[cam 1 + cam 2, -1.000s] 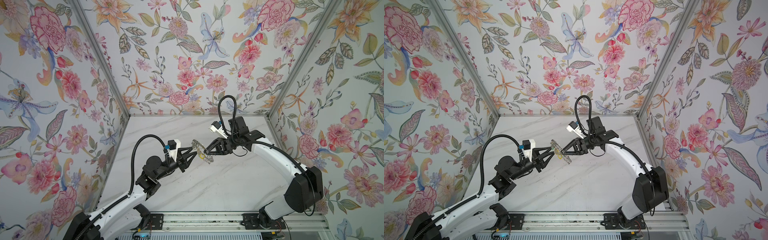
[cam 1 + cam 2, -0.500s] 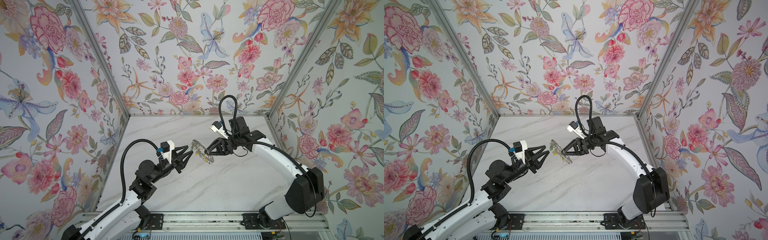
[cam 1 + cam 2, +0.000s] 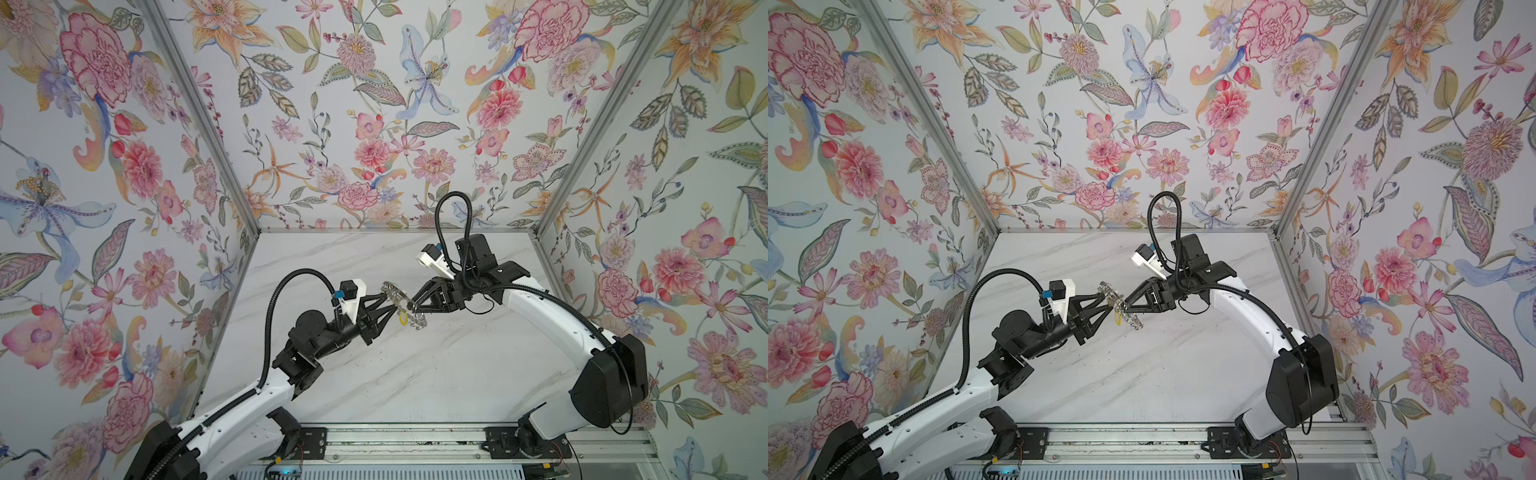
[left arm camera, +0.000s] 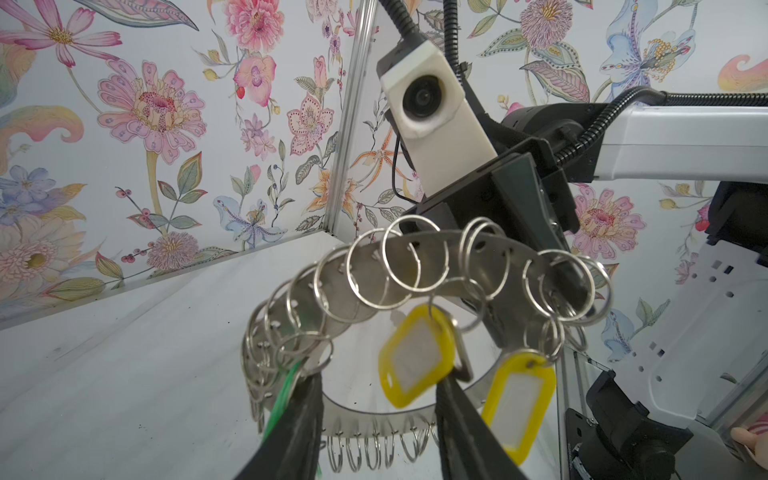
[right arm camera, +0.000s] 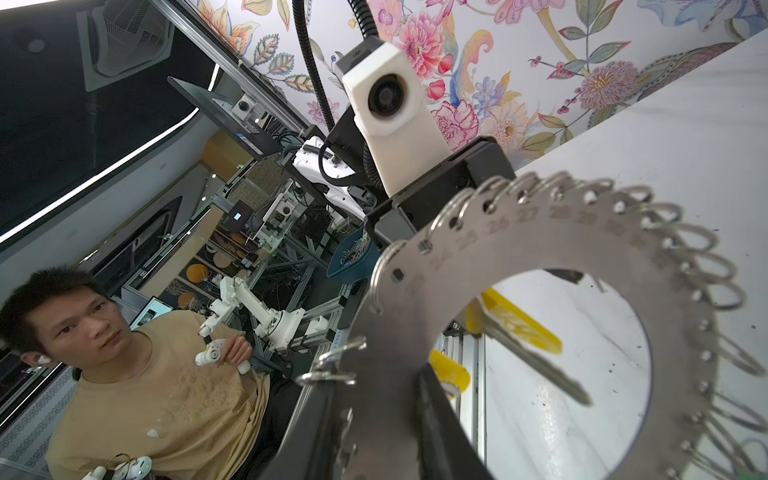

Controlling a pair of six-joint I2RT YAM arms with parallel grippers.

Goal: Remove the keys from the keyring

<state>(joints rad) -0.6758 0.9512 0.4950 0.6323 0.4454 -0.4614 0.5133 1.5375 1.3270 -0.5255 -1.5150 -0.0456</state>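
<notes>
The keyring (image 3: 400, 300) is a grey metal disc fringed with wire loops. It hangs tilted above the table in both top views (image 3: 1120, 306). My right gripper (image 5: 378, 415) is shut on its rim, which passes between the fingers. My left gripper (image 4: 377, 379) is open; its fingers straddle the opposite rim (image 4: 374, 409). Two yellow tags (image 4: 415, 353) (image 4: 519, 409) dangle from loops, the first between the left fingers. A green tag (image 4: 282, 395) hangs beside one left finger. In the right wrist view, a silver key (image 5: 536, 359) shows through the disc's hole.
The white marble tabletop (image 3: 415, 374) lies below the ring, boxed in by floral walls on three sides. A metal rail (image 3: 415, 436) carrying both arm bases runs along the front edge. A person (image 5: 124, 353) sits outside the cell in the right wrist view.
My left gripper drew back a little from the ring, then returned to it as the arm shifted. Its jaws stand slightly wider. The right arm and the ring have held still.
</notes>
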